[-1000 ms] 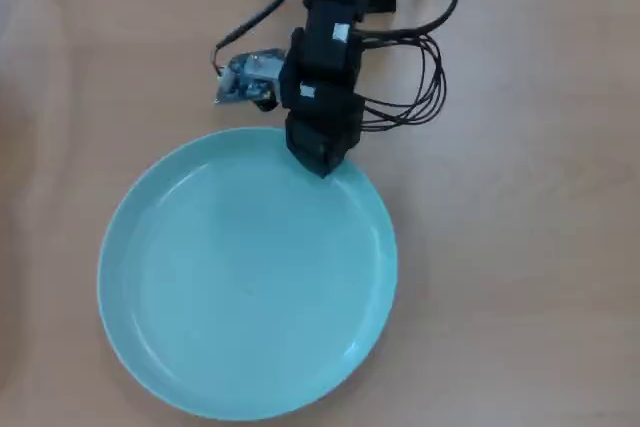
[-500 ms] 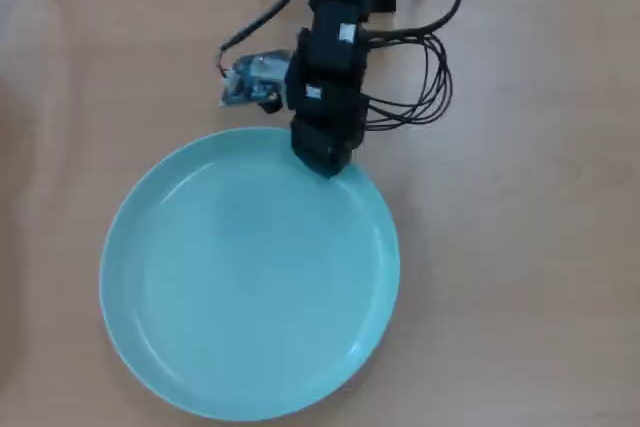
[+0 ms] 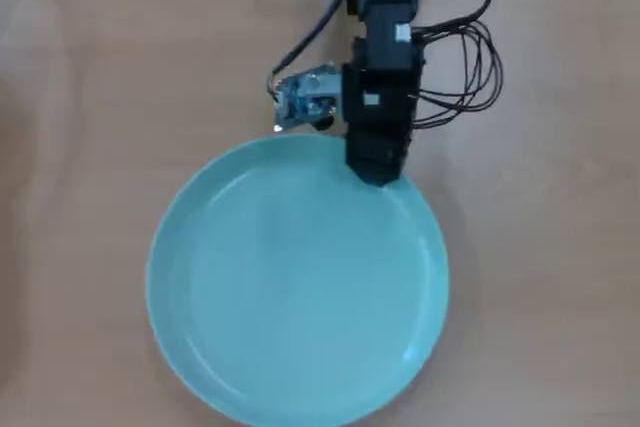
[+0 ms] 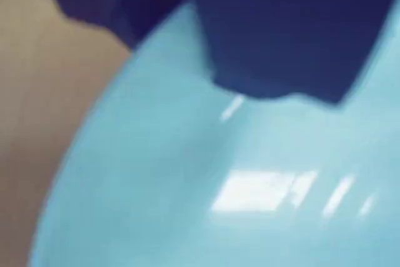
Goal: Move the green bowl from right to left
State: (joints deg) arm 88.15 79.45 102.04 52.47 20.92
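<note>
The green bowl (image 3: 297, 287), a wide pale teal dish, lies on the wooden table in the lower middle of the overhead view. My black gripper (image 3: 378, 169) reaches down from the top and sits on the bowl's far rim, right of its middle. In the blurred wrist view the bowl (image 4: 206, 186) fills most of the frame. One dark jaw lies over the inside of the rim and a dark part shows just outside it, so the gripper (image 4: 209, 67) seems shut on the rim.
Black cables (image 3: 470, 67) loop to the right of the arm near the top. The wrist camera board (image 3: 305, 97) sticks out to the left of the arm in the overhead view. Bare wooden table (image 3: 80, 147) surrounds the bowl.
</note>
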